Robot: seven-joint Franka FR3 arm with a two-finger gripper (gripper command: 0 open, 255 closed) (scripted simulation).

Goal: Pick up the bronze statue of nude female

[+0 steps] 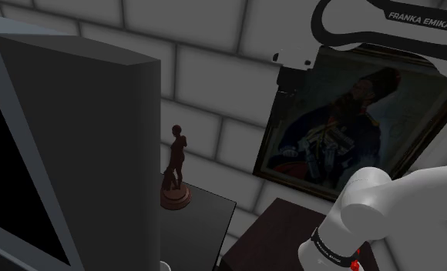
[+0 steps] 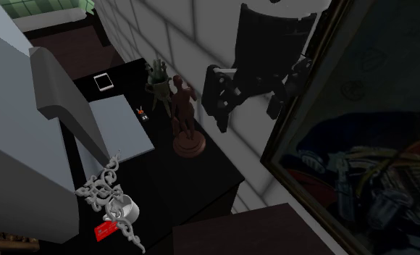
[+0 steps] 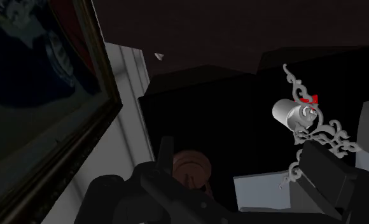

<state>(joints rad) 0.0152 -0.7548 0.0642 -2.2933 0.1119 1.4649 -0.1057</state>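
Centrally, the brown statue of a nude female figure stands upright on its round base. It is on the dark table, close to the table's edge nearest the white block wall.

Shoulder view: the statue rises just beside a large dark box-like block at the view's left. A framed portrait painting is against the wall at the right. The white arm crosses the lower right corner.

Second exterior view: the black hand hangs in the air to the right of the statue, near it but apart from it, roughly level with the figure's upper body. Its two fingers are spread, released, with nothing between them. Just beside the statue on the table stands a small pot with dark stems. Further along lie a white tablet, a small orange item and a pale grey slab. Toward the view's lower left lie an ornate silver scrollwork piece, a silver cup and a red card. The painting takes up the right side.

Wrist view: the statue, seen by its round base, shows ahead of the parted fingers, untouched by them. The scrollwork piece and cup lie farther off on the table, and the painting stands at the side.
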